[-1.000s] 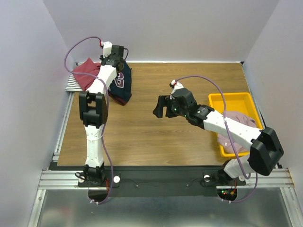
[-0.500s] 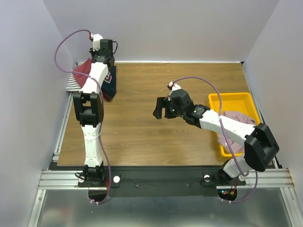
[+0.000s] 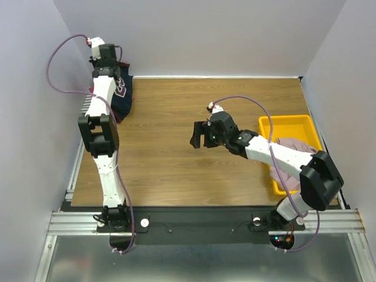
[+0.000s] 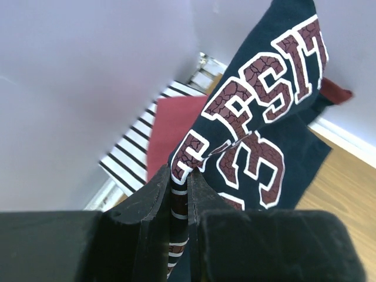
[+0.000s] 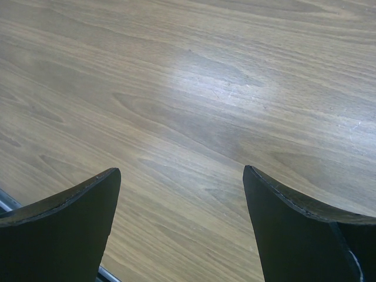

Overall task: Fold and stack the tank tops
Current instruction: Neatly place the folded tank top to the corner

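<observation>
My left gripper [image 4: 179, 176] is shut on a fold of the navy tank top [image 4: 264, 100], which has maroon and white lettering. In the top view this gripper [image 3: 111, 71] is raised at the table's far left corner, and the navy top [image 3: 121, 93] hangs from it down to the wood. Under and behind the navy cloth lie a red tank top [image 4: 173, 120] and a black-white striped one [image 4: 134, 154]. My right gripper [image 3: 198, 135] hovers open over bare wood at mid-table, and its wrist view shows nothing between the fingers [image 5: 70, 217]. A pale pink tank top [image 3: 294, 154] lies in the tray.
A yellow tray [image 3: 285, 123] sits at the table's right edge. White walls close in the back and both sides, and the left wall [image 4: 70, 88] is near my left gripper. A metal rail [image 3: 79, 153] runs along the table's left edge.
My left arm has swung left and back toward the corner, carrying the navy top with it across the red and striped tops. The right gripper has barely moved and stays open.
</observation>
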